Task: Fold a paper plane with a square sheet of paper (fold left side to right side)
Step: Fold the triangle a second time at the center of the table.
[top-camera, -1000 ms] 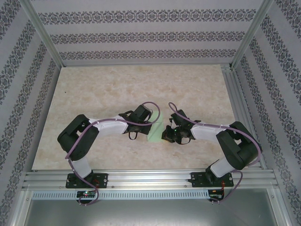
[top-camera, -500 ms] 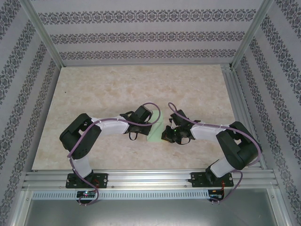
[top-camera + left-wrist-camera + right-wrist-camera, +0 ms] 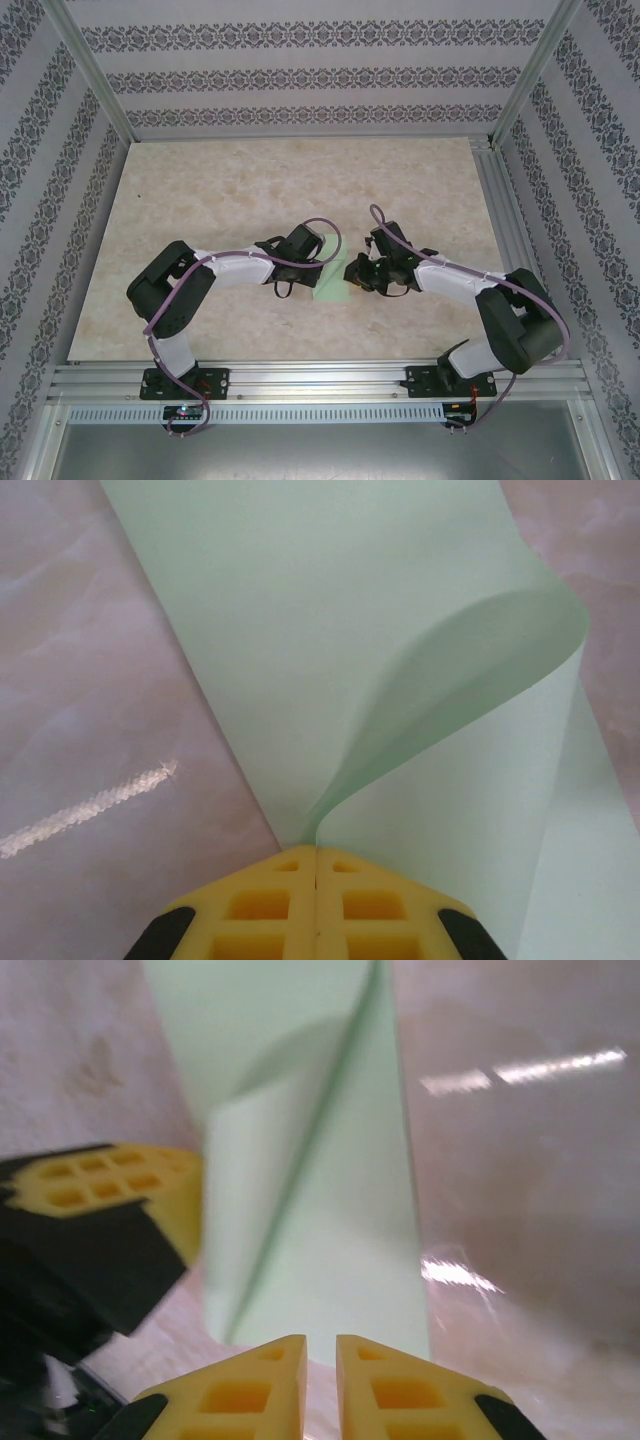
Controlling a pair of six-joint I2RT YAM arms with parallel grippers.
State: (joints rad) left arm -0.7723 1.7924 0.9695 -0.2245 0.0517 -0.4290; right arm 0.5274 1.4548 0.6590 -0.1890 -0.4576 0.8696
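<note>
the paper (image 3: pixel 333 288) lay flat on the tabletop (image 3: pixel 250 180), near the middle and a little toward 6 o'clock, between the two pincers. the fold looked begun but not finished. in the left wrist view one flap arched up off the sheet in a soft curl, with no crease pressed into it.

the left pincer (image 3: pixel 317 872) was pressed together on the low end of that flap. the right pincer (image 3: pixel 320 1358) sat at the paper's near edge, its fingers almost together with a thin slit between them. whether it gripped the sheet i could not tell.

by my reckoning the flap was yet to be carried across to the 3 o'clock edge, lined up and flattened, and every later fold of the dart was undone.

from above, the left pincer stood at the paper's 10 o'clock and the right at its 2 o'clock, close to each other, so crowding seemed the main risk. open tabletop stretched toward 12, 9 and 3 o'clock. the rail (image 3: pixel 320 378) ran along 6 o'clock.
</note>
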